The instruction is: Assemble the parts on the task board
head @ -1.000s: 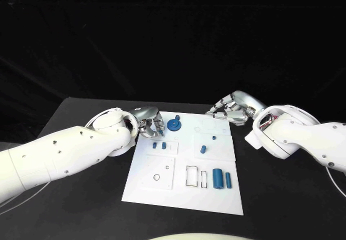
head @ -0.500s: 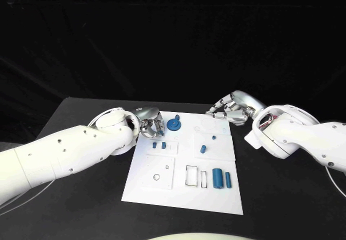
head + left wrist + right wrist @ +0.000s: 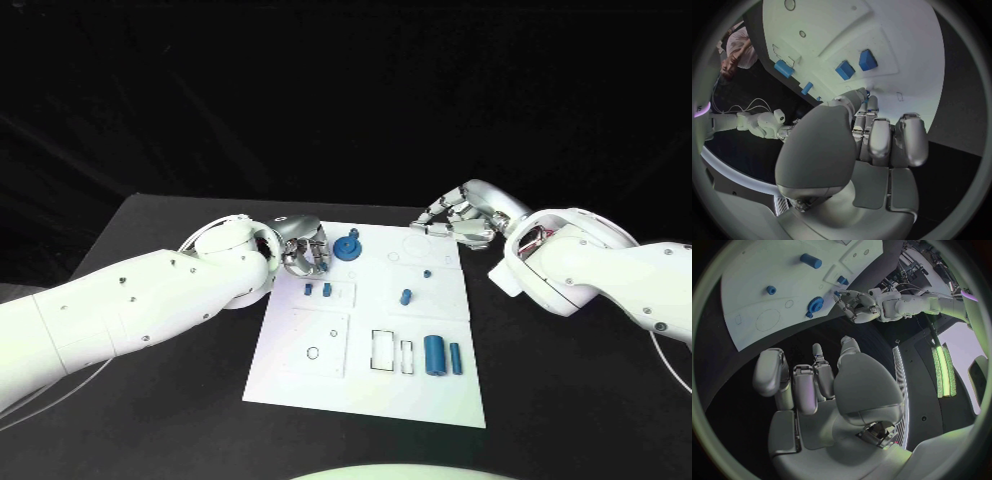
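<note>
Left robot hand (image 3: 304,254) is closed beside the gear part (image 3: 348,247) — upright (right robot hand (image 3: 462,222) curled, empty).

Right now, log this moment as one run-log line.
left hand: at blue gear part, not gripping it | right hand: empty, curled, at task board far corner

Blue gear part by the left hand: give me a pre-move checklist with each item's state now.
1. Left hand beside the blue gear part: ok.
2. Left hand gripping the gear: no; it is beside the fingers.
3. Gear standing on the task board: ok.
4. Right hand off the parts, at the board's far right corner: ok.
5. Right hand holds nothing, fingers curled: ok.
6. Two blue cylinders lying apart from both hands: ok.
</note>
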Controlling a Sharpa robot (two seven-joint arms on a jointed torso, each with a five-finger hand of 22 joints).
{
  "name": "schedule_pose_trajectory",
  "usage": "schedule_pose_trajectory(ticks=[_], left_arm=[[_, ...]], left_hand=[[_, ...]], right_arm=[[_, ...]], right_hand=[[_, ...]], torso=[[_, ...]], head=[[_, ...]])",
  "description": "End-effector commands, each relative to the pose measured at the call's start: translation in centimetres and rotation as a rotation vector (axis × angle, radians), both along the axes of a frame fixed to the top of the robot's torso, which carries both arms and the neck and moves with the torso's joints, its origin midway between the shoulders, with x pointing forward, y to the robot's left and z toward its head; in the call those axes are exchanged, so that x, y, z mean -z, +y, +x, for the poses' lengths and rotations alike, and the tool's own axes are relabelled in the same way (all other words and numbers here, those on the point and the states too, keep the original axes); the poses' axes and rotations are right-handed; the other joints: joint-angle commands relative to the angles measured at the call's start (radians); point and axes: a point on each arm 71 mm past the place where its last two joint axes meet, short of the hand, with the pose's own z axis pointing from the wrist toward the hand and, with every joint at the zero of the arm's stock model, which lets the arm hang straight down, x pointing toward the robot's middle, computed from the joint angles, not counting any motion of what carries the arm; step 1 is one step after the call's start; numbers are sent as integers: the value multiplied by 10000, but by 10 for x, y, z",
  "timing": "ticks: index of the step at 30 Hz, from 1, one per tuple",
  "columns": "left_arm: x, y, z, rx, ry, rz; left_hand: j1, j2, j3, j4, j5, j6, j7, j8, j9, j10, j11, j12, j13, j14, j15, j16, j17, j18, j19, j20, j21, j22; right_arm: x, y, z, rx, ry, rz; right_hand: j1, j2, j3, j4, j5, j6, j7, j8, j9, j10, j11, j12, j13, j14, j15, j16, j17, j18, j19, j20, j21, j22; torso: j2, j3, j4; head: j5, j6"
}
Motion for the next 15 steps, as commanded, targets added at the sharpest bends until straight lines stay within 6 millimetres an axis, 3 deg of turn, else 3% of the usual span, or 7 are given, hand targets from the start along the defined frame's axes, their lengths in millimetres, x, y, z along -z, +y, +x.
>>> schedule_pose_trajectory(ticks=[1,15], left_arm=[[3,-1,-1,36,274,316],[3,-3,-1,47,286,374]], left_hand=[[-120,25,8,-75,-71,75,-30,-69,-17,59,9,-72,4,11,20,-19,-24,-95,-49,17,-64,898],[-130,42,18,-85,-102,96,-34,-68,-27,95,1,-91,14,-4,17,-32,-53,-93,-58,17,-74,891]], right_arm=[[0,1,-1,-89,-60,-11],[0,1,-1,-92,-66,-7]], right_hand=[[58,12,-4,-8,53,-18,-5,57,17,15,1,16,498,600,-89,-38,832,57,-61,-7,-51,333],[58,12,-4,-8,53,-18,-5,57,17,15,1,16,498,600,-89,-38,832,57,-61,-7,-51,333]], torso=[[3,-2,3],[0,-4,2]], head=[[-2,-4],[-7,-16]])
